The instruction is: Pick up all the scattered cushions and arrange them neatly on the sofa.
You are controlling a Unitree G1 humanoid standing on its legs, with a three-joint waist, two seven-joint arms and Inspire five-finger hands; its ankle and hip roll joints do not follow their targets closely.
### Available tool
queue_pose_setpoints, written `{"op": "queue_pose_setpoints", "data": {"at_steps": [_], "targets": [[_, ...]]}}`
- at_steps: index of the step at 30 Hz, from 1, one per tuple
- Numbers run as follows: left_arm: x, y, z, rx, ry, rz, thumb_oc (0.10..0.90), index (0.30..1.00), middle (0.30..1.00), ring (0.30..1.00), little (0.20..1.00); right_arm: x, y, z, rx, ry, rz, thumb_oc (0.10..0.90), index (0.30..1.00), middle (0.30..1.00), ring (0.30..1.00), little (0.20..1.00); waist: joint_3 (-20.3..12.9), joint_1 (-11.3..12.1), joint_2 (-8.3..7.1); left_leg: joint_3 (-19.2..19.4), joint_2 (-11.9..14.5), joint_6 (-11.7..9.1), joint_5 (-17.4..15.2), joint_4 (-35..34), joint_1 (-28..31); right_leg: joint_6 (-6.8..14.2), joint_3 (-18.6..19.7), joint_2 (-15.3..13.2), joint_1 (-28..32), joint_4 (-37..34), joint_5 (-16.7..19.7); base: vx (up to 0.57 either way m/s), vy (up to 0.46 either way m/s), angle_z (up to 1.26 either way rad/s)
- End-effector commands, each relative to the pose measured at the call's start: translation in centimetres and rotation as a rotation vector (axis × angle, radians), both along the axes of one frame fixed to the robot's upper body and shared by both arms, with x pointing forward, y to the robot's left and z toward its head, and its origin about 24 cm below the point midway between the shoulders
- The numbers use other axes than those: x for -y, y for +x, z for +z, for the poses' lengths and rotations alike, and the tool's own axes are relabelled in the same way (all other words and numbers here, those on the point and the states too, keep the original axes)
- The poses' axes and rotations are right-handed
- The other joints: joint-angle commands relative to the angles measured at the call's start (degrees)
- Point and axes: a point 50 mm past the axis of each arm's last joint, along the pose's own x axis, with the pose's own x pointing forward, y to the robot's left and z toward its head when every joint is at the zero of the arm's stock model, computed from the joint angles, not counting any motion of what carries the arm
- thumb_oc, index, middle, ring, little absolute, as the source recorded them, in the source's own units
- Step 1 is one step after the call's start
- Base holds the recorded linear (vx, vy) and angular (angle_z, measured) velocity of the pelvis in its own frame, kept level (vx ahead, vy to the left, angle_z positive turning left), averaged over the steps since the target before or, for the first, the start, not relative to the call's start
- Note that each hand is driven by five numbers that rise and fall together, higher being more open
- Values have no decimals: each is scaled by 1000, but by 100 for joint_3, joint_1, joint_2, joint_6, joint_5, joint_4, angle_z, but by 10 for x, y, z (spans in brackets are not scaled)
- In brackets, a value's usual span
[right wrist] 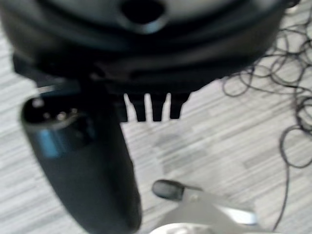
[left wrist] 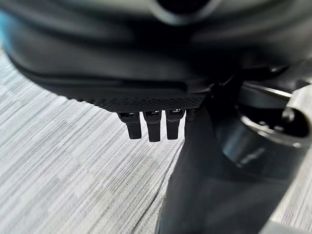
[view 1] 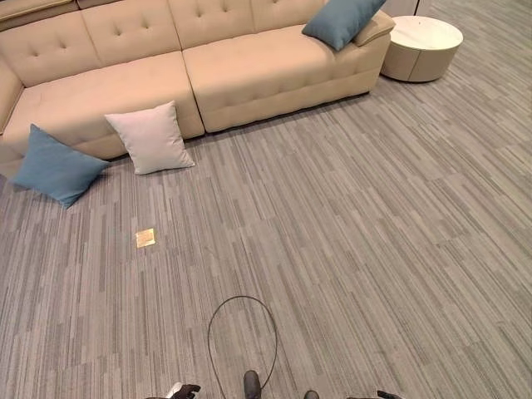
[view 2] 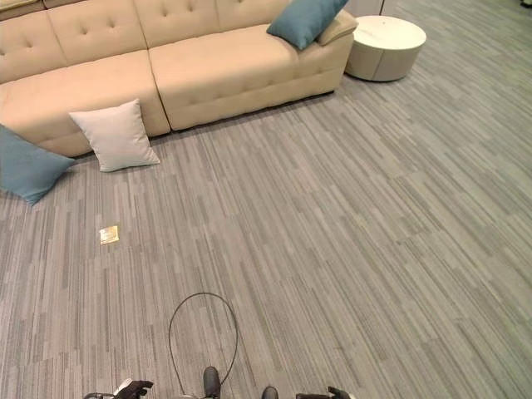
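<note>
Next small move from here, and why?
Probably step forward and to the left toward the white square cushion, which leans against the front of the beige tufted sofa. It and the blue cushion on the carpet are both off the seat and well beyond reach. Both the left hand and the right hand hang low, fingers straight, holding nothing.

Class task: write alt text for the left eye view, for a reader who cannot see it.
A beige sofa stands on grey striped carpet, with a white cushion and a blue cushion on the floor against its front. Another blue cushion leans on the sofa's far arm, beside a round white table.
</note>
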Motion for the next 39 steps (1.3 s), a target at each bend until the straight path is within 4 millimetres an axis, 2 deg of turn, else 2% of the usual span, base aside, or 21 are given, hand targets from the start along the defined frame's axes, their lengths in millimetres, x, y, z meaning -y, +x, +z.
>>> {"op": "queue_pose_setpoints", "data": {"at_steps": [1, 5, 6, 9, 10, 11, 12, 13, 17, 19, 20, 22, 25, 28, 30, 31, 32, 33, 35, 37, 39], "targets": [[24, 30, 3, 59, -46, -41, 800, 900, 900, 900, 900, 6, 1, 2, -18, -30, 24, 800, 900, 900, 900, 900, 104, 20, 133, -224, 765, -701, -432, 6, 329, 384, -16, -206, -178, 28, -75, 124, -252, 1], [25, 43, 8, 117, -69, -48, 800, 900, 900, 900, 900, 13, 3, 4, -22, -50, 62, 800, 900, 900, 900, 900, 346, 50, 18, -136, 913, -686, -574, 1079, 63, 188, 103, -149, -27, 113, -134, 54, -184, -6], [25, 50, 11, 148, -65, -54, 800, 900, 900, 900, 900, 19, 8, 7, -12, -73, 72, 800, 900, 900, 900, 900, 505, 123, -28, -271, 997, -666, -352, 1854, -325, 90, 115, -125, 5, 189, -169, 36, -201, -20], [25, 54, 12, 166, -59, -49, 800, 900, 900, 900, 900, 24, 14, 10, -1, -93, 90, 800, 900, 900, 900, 900, 599, 175, -71, -410, 1031, -590, -131, 2598, -773, -25, 109, -63, 30, 272, -273, 95, -183, -32], [27, 53, 12, 165, -60, -47, 800, 900, 900, 900, 900, 28, 18, 12, 12, -113, 97, 800, 900, 900, 900, 900, 670, 250, -44, -573, 751, -468, -271, 2878, -1157, -64, 195, -50, 38, 337, -399, 148, -28, -16], [29, 50, 10, 155, -68, -40, 800, 900, 900, 900, 900, 30, 21, 14, 24, -127, 103, 800, 900, 900, 900, 900, 641, 311, -56, -670, 432, -375, -503, 2850, -1417, -37, 267, -65, 52, 338, -480, 147, -27, -7], [29, 50, 10, 155, -68, -40, 800, 900, 900, 900, 900, 30, 22, 14, 24, -127, 103, 800, 900, 900, 900, 900, 622, 305, -58, -674, 425, -371, -489, 2840, -1437, -35, 260, -70, 30, 341, -478, 294, 52, -12], [28, 42, 7, 125, -67, -27, 800, 900, 900, 900, 900, 30, 23, 14, 32, -139, 119, 800, 900, 900, 900, 900, 561, 469, -48, -785, 62, -303, -608, 2220, -1531, 44, 394, -31, 182, 313, -622, 350, 72, -19], [22, 22, 2, 58, -44, -21, 800, 900, 900, 900, 900, 21, 20, 11, 15, -137, 186, 800, 900, 900, 900, 900, 470, 710, -15, -799, -88, -357, 134, 930, -1909, 121, 584, 82, 536, 297, -804, 332, 57, -59], [19, 20, 1, 45, -37, -16, 800, 900, 900, 900, 900, 20, 20, 10, 12, -133, 196, 800, 900, 900, 900, 900, 463, 775, -46, -830, -106, -368, 209, 697, -1950, 124, 711, 74, 602, 325, -849, 326, 89, -61], [13, 1, -3, -23, -33, 18, 800, 900, 900, 900, 900, 14, 17, 8, -11, -115, 237, 800, 900, 900, 900, 900, 289, 851, -80, -1061, -140, -249, 355, 332, -1699, 181, 944, 77, 657, 437, -923, 481, 214, -84], [5, -8, -4, -52, -4, 24, 800, 900, 900, 900, 900, 11, 19, 7, -4, -109, 240, 800, 900, 900, 900, 900, 189, 826, -177, -1097, -255, -155, 417, 514, -1666, 246, 979, -33, 592, 625, -944, 443, 214, -84], [1, -12, -4, -66, 15, 12, 800, 900, 900, 900, 900, 7, 20, 7, 0, -90, 264, 800, 900, 900, 900, 900, 45, 793, -298, -1090, -442, 16, 159, 554, -1433, 445, 1113, -176, 426, 1156, -809, 265, 135, -40], [0, 5, 0, -6, 29, -8, 800, 900, 900, 900, 900, -5, 23, 4, -23, -79, 360, 800, 900, 900, 900, 900, 99, 796, -384, -1106, -631, 262, -197, 619, -1152, 830, 1060, -482, -247, 2787, 175, 250, 185, 5], [0, 20, 5, 47, 42, -7, 800, 900, 900, 900, 900, -3, 33, 7, 3, -89, 373, 800, 900, 900, 900, 900, 233, 751, -268, -1152, -673, 424, -365, 632, -878, 901, 749, -777, -680, 3766, 1050, 227, 188, -10], [-1, 26, 7, 68, 47, 2, 800, 900, 900, 900, 900, -5, 37, 8, 18, -89, 375, 800, 900, 900, 900, 900, 275, 732, -162, -1162, -622, 471, -454, 620, -718, 828, 519, -931, -851, 4161, 1143, 429, 197, 2], [-2, 37, 10, 109, 49, 18, 800, 900, 900, 900, 900, -5, 46, 11, 50, -99, 372, 800, 900, 900, 900, 900, 396, 661, -23, -1221, -561, 496, -637, 590, -342, 677, 114, -1230, -1177, 4475, 845, 345, 124, 11], [-2, 37, 10, 109, 49, 18, 800, 900, 900, 900, 900, -5, 46, 11, 50, -99, 372, 800, 900, 900, 900, 900, 396, 658, -21, -1224, -560, 495, -636, 591, -342, 677, 110, -1229, -1175, 4471, 847, 388, 33, 7], [0, 49, 14, 158, 43, 27, 800, 900, 900, 900, 900, -5, 60, 16, 104, -108, 373, 800, 900, 900, 900, 900, 524, 520, 128, -1291, -427, 362, -886, 510, 126, 452, -175, -1225, -1618, 3746, 31, 465, -124, 21], [0, 51, 15, 164, 43, 21, 800, 900, 900, 900, 900, -4, 62, 17, 115, -112, 367, 800, 900, 900, 900, 900, 549, 453, 149, -1314, -401, 306, -965, 457, 264, 473, -169, -1178, -1701, 3332, 14, 329, -134, 19], [1, 53, 16, 179, 37, 42, 800, 900, 900, 900, 900, 2, 59, 18, 109, -114, 324, 800, 900, 900, 900, 900, 599, 218, 94, -1502, -371, 136, -1239, 279, 746, 666, 244, -986, -2002, 1440, 584, 459, -252, 16]]}}
